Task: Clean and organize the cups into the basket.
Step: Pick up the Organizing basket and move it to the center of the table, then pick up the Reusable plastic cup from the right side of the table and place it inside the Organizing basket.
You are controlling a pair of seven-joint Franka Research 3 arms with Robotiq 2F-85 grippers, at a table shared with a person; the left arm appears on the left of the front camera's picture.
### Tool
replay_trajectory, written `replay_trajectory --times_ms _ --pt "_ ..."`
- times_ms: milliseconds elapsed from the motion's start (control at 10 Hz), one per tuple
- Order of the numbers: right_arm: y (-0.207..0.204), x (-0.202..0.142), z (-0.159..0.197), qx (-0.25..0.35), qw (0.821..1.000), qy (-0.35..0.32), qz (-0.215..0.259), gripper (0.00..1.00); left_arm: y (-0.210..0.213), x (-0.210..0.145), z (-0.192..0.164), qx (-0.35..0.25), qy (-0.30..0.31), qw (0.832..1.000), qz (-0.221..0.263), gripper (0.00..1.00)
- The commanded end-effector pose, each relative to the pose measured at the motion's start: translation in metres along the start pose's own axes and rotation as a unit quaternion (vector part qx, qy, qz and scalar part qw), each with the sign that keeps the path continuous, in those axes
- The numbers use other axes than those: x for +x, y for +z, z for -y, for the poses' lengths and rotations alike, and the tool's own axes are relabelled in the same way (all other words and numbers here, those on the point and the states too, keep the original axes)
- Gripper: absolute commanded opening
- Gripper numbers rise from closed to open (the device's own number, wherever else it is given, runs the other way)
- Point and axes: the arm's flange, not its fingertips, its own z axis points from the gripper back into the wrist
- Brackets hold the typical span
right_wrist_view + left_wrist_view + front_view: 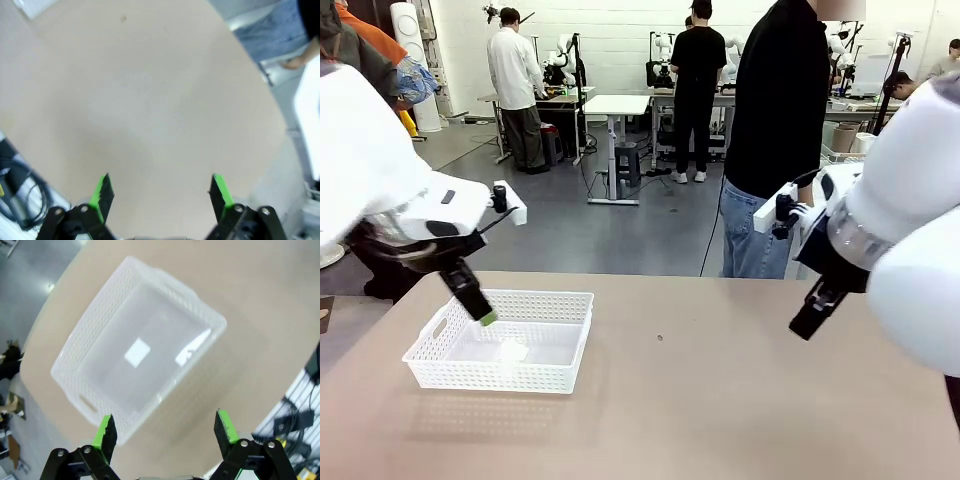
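A white lattice basket [490, 378] is sitting on the left side of the tan worktop [720, 400]. The left claw [165, 424] is hovering over its left end, fingers spread wide. The right claw [160, 186] is hanging above the worktop's right side, also spread.

Beige matte worktop [740, 410], rounded at its far-left corner. One white lattice basket [500, 375] sits flat on it, left of centre, long side toward the front camera. It has a handle slot in the left end wall and a bright glare patch on its smooth floor. Small dark speck [660, 338] on the bare surface near the middle, well apart from the basket. Left wrist view: basket lies near the worktop's curved edge.
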Motion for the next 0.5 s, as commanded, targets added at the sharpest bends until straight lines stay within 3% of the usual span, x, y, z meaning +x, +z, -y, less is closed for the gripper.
replay_trajectory --times_ms 0,100,200,400 --pt "-0.002 -0.131 -0.072 -0.058 0.998 -0.009 -0.003 1.00 0.003 -0.067 0.035 0.051 -0.027 0.998 -0.015 1.00" --pt "0.004 -0.139 -0.077 -0.075 0.997 -0.014 0.020 1.00 0.006 -0.072 0.036 0.063 -0.025 0.998 -0.013 1.00" --pt "0.027 -0.010 -0.012 -0.023 1.000 -0.002 -0.006 1.00 0.016 -0.009 0.004 0.017 -0.011 1.000 -0.016 1.00" --pt "0.027 -0.010 -0.012 -0.023 1.000 -0.002 -0.006 1.00 0.016 -0.009 0.004 0.017 -0.011 1.000 -0.016 1.00"
